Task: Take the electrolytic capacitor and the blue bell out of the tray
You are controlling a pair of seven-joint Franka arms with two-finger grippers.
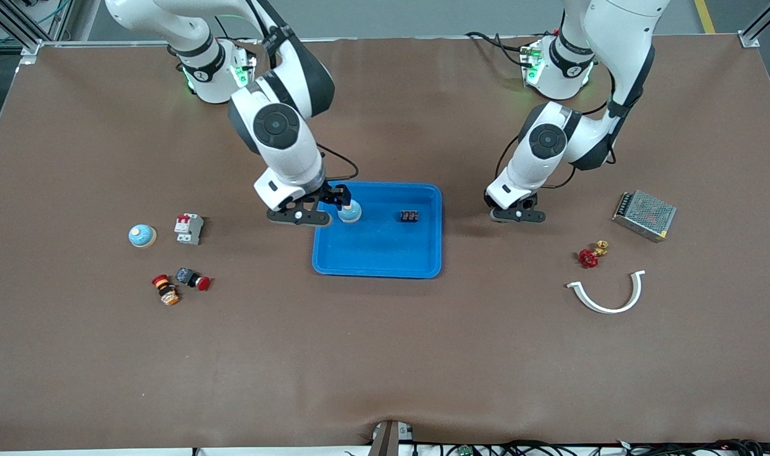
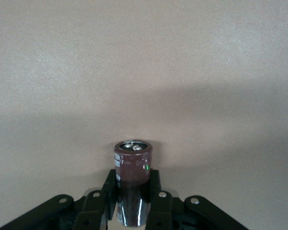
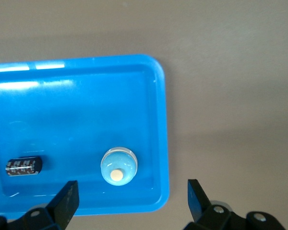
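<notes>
A blue tray (image 1: pixel 377 263) lies mid-table. In it sit a light blue bell (image 1: pixel 349 212) with a cream button and a small black digit display. Both also show in the right wrist view, the bell (image 3: pixel 118 165) near the tray's corner and the display (image 3: pixel 24 166) lying in the tray. My right gripper (image 1: pixel 337 197) is open and empty well above the tray, its fingers (image 3: pixel 67 199) spread wide. My left gripper (image 1: pixel 517 214) is over bare table beside the tray, shut on a dark maroon capacitor (image 2: pixel 133 165) held upright.
A second blue bell (image 1: pixel 142 235), a circuit breaker (image 1: pixel 189 228), a red push button and a small red, black and orange striped thing lie toward the right arm's end. A metal power supply (image 1: pixel 644 215), a red valve (image 1: pixel 591 255) and a white curved clip (image 1: pixel 606 294) lie toward the left arm's end.
</notes>
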